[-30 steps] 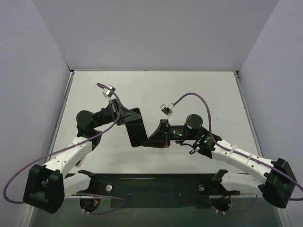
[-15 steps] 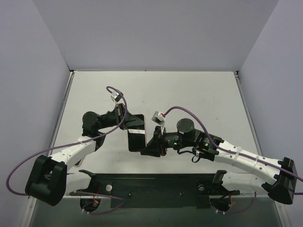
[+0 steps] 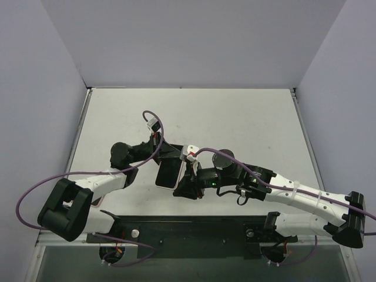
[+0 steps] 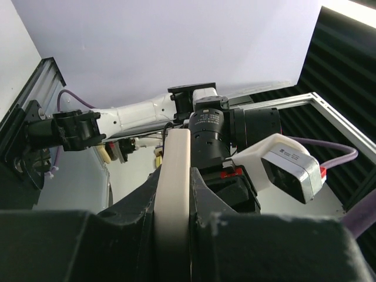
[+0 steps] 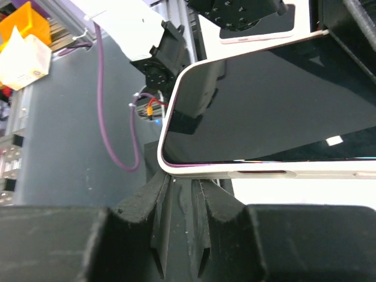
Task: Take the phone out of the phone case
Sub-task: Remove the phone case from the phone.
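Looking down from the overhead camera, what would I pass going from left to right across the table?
Left arm's big black joint → left arm's round black motor → phone → right arm's round black motor → right arm's big black joint.

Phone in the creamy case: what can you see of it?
The flat phone with a shiny black screen sits in a cream plastic-looking case with rounded corners and side slots. It hangs tilted above the pale table, clamped edge-on in the left gripper; the right gripper meets one corner.
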Tool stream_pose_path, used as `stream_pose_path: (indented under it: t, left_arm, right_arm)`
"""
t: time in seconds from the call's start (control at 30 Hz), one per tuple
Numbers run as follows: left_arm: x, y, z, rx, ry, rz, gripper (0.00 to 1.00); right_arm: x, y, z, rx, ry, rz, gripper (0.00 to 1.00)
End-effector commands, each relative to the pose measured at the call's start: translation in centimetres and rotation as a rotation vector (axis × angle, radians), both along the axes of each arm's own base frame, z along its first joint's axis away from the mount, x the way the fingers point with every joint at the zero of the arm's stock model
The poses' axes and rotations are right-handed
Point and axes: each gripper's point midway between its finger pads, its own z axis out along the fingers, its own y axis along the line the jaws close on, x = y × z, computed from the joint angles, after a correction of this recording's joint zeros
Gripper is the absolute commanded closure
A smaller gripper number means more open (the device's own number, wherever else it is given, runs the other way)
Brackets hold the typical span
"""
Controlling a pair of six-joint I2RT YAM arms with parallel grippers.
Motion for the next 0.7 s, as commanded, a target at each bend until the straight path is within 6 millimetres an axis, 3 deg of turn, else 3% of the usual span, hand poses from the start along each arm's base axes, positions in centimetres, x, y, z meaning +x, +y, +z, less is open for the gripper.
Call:
stream_pose_path:
  t: [0.0, 0.23, 0.33, 0.43, 0.53, 0.6, 0.67]
  left_arm:
    - [1.8, 0.0, 2.6, -0.090, 0.004, 0.115, 1.00]
    - [3.1, 1.4, 4.3, -0.118, -0.074, 0.267, 1.00]
    - [4.3, 2.1, 5.4, -0.081, -0.192, 0.409, 1.00]
    - [4.7, 3.0, 5.4, 0.042, -0.271, 0.526, 1.00]
    - [5.7, 4.7, 5.6, 0.178, -0.397, 0.693, 1.00]
    - [6.1, 5.6, 5.4, 0.241, -0.419, 0.751, 1.00]
    - [6.3, 6.2, 5.6, 0.265, -0.430, 0.759, 1.00]
  right_arm:
    - [2.5, 0.9, 4.5, 0.162, -0.217, -0.106, 1.00]
    - [5.6, -1.3, 2.0, 0.118, -0.173, -0.327, 1.00]
    - [6.4, -1.8, 1.1, 0.117, -0.050, -0.435, 0.78]
    - [7.4, -1.7, 1.5, 0.160, 0.133, -0.559, 0.64]
    - [7.0, -1.2, 1.3, 0.153, 0.194, -0.532, 0.55]
    - [6.8, -1.5, 0.2, 0.143, 0.200, -0.498, 0.51]
    - [6.8, -1.8, 0.7, 0.175, 0.238, -0.442, 0.50]
